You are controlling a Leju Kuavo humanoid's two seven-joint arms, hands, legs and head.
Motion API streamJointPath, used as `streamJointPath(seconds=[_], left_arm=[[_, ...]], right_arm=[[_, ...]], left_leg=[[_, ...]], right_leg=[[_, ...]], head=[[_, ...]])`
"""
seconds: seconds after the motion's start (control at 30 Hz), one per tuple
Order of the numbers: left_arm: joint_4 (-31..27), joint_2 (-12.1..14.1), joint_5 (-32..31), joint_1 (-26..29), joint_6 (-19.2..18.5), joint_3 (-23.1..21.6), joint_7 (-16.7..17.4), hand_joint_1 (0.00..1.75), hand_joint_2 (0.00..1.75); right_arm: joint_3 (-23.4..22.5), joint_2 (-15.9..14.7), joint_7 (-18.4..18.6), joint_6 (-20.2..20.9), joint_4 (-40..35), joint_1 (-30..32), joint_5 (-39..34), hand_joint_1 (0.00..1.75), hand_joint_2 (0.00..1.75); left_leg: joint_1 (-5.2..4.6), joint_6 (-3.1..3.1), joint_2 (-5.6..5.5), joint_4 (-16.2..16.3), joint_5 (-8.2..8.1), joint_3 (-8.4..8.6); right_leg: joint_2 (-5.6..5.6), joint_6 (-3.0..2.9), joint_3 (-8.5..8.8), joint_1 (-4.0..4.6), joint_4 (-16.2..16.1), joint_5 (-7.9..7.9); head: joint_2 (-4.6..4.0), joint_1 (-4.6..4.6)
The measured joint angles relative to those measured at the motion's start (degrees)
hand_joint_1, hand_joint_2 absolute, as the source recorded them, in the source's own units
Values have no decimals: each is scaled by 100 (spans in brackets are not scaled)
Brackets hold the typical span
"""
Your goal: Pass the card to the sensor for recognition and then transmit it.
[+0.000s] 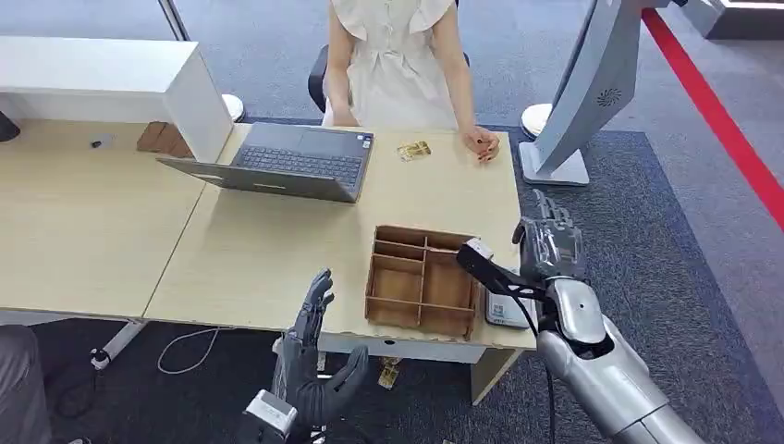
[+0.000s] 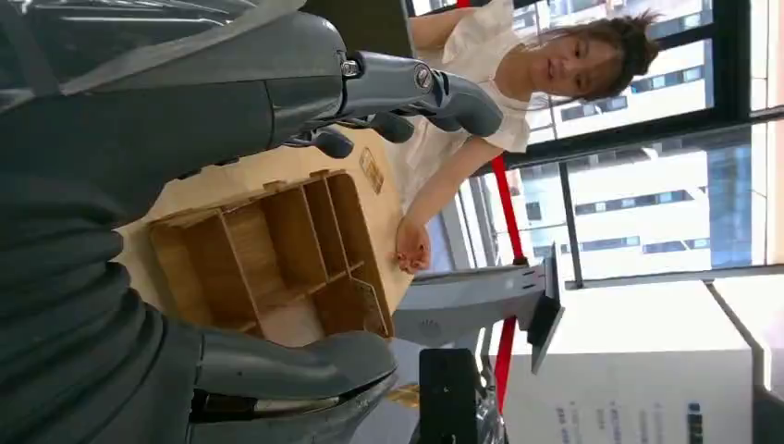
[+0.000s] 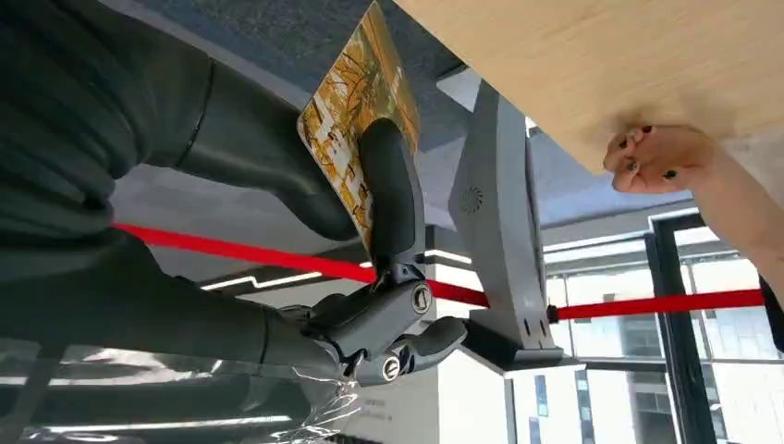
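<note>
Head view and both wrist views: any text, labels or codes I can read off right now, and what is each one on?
No text can be read at this size.
Card held in the right hand: gold pattern, no legible words.
White device at the table's near right edge: a dark code-like mark, too small to read.
White board in the left wrist view: lines of small print, blurred.
Laptop: key legends too small.

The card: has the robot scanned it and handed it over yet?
Picked up, yes: the right hand pinches the card. It hangs beside the desk, near the small white device at its edge. Whether it was scanned, I cannot tell. The person's hand rests on the desk; handover remains.
</note>
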Motion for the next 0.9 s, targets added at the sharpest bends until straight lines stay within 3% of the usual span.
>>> streamJointPath(seconds=[0.23,0.9], left_arm=[[-35,13,-91,80,9,55,52,0,175],[-286,-6,-538,542,11,494,35,0,175]], right_arm=[[0,-2,9,7,109,9,0,175,175],[92,317,-570,-2,800,-112,-330,175,175]], left_leg=[[0,0,0,0,0,0],[1,0,0,0,0,-1]], right_leg=[[0,0,0,0,0,0],[0,0,1,0,1,0]], head=[[2,0],[0,2]])
